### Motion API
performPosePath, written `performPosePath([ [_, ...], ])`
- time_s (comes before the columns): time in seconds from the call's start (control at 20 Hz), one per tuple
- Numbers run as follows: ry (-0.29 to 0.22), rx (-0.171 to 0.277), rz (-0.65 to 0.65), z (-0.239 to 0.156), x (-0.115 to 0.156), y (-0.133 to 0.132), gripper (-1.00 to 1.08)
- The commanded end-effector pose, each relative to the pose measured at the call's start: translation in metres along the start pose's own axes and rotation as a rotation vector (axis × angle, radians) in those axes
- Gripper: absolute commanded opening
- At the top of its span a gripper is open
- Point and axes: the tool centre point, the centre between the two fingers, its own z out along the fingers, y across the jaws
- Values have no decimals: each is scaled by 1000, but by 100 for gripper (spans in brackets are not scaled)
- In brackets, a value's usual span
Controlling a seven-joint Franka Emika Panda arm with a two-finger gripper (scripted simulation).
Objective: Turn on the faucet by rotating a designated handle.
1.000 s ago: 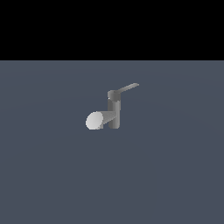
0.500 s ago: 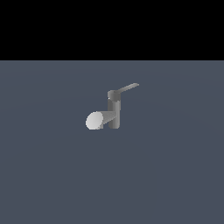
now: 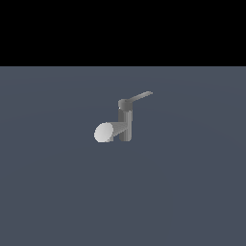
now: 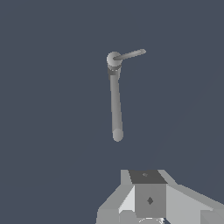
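Wrist view shows the gripper (image 4: 148,205) well short of the faucet (image 4: 115,100); its jaw state cannot be told. Approach seems the step in hand: next it must reach the handle (image 4: 129,54) and push sideways.

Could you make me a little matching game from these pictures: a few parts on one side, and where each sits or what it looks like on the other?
Things:
1. handle
2. spout
3. faucet body
4. gripper

Descriptions:
A. upright dark-grey cylinder
B. thin lever reaching toward the exterior view's right
C. seen only in the wrist view, apart from the faucet
D. thick, ending in a pale round face

Pairs: 1-B, 2-D, 3-A, 4-C
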Motion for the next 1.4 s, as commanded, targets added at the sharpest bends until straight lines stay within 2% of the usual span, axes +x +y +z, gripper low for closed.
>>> performPosePath([
  [0.0,-2,-1,61,12,11,-7,-100],
  [0.7,-15,-10,410,83,79,-30,-100],
  [1.35,-26,-20,733,149,146,-28,-100],
])
